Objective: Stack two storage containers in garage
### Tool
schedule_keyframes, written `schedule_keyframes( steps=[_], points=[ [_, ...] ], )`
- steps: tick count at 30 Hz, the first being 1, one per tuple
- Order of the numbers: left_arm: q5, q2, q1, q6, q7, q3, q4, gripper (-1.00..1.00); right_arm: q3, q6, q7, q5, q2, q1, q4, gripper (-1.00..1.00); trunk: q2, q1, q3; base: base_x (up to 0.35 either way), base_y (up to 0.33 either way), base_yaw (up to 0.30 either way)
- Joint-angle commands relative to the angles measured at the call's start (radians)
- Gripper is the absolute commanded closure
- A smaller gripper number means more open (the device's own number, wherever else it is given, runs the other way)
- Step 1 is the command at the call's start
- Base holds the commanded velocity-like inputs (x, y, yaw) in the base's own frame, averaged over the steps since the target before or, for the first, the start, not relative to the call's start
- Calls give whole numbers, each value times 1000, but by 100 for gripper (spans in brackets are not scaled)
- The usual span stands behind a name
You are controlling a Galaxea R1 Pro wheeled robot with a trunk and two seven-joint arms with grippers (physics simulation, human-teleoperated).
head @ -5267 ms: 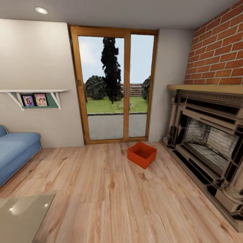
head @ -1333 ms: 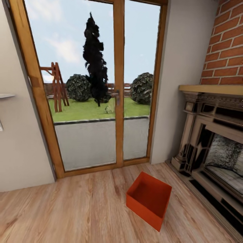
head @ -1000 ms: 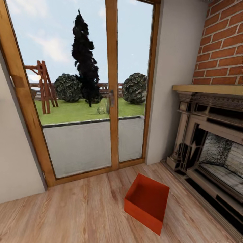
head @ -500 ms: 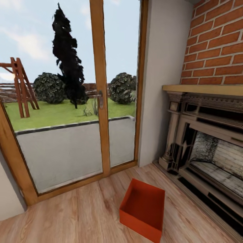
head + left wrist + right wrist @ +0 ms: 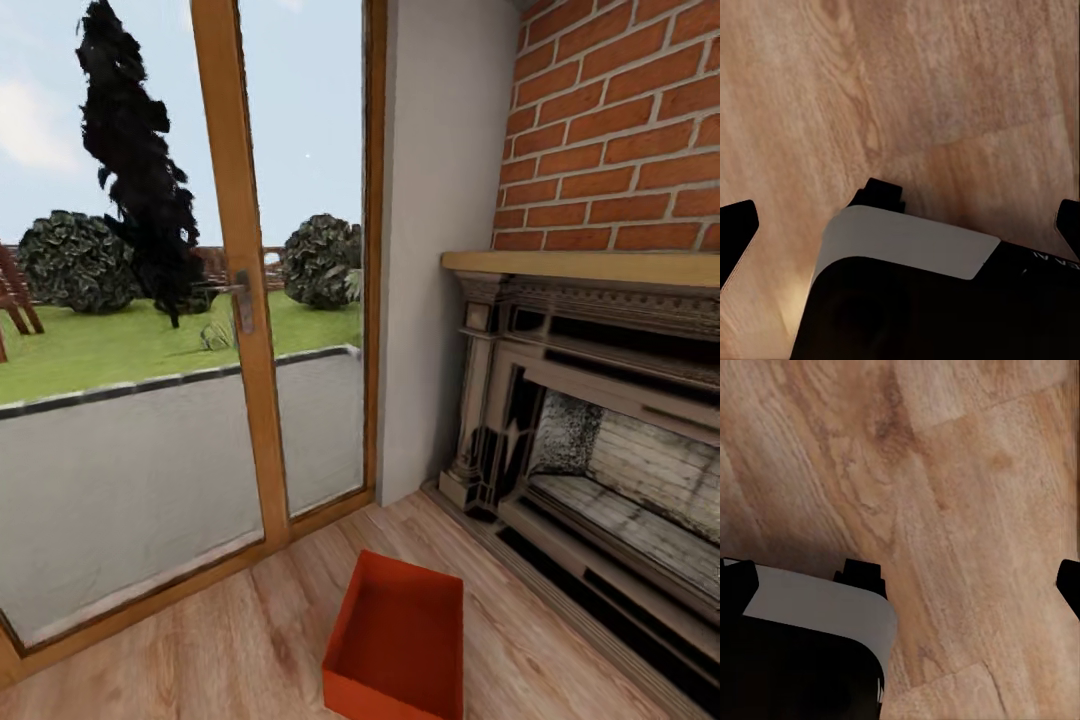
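Red-orange plastic marks the one storage container (image 5: 395, 650) I can see, an open-top bin sitting on the light wood-plank floor (image 5: 250, 640) at the bottom of my head view, its near wall cut off by the picture's lower edge. It stands turned at a slight angle to the planks. To its right, near but apart, runs the dark stepped base of the fireplace (image 5: 590, 440), with red brick (image 5: 620, 130) above the mantel. Behind it, a pale wall section (image 5: 430, 250) meets the wood-framed glass door (image 5: 240, 300), whose sill lies beyond the bin. Bare planks lie open to the bin's left.

My left gripper (image 5: 900, 225) points down at bare planks, its two dark fingertips set far apart with nothing between them. My right gripper (image 5: 904, 581) is likewise spread wide over bare planks, holding nothing. I cannot tell how close either gripper is to the bin.
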Motion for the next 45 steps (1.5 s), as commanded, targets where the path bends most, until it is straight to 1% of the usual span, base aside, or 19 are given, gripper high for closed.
schedule_keyframes(
  steps=[1,5,14,27,35,45],
  points=[
    [7,0,0,-3,3,-5,0,-100,6,-5,-3,-1,0,-1,3,-100,-1,1,-1,296,0,-252],
    [8,0,0,-4,3,-5,0,-100,6,-5,-3,-1,0,-1,3,-100,-1,1,-1,202,0,-252],
    [8,0,0,-6,3,-5,0,-100,6,-5,-3,0,0,-1,3,-100,-1,1,-1,67,0,-252],
    [8,1,-1,-6,3,-5,0,-100,6,-5,-3,2,0,-1,3,-100,-1,1,-1,272,0,-241],
    [7,0,0,-6,3,-5,0,-100,9,-4,-1,11,2,-1,3,-100,-1,1,-1,72,0,-45],
    [8,0,0,-5,3,-4,0,-100,10,-3,11,14,3,-1,3,-100,-1,1,-1,34,0,-2]
  ],
)
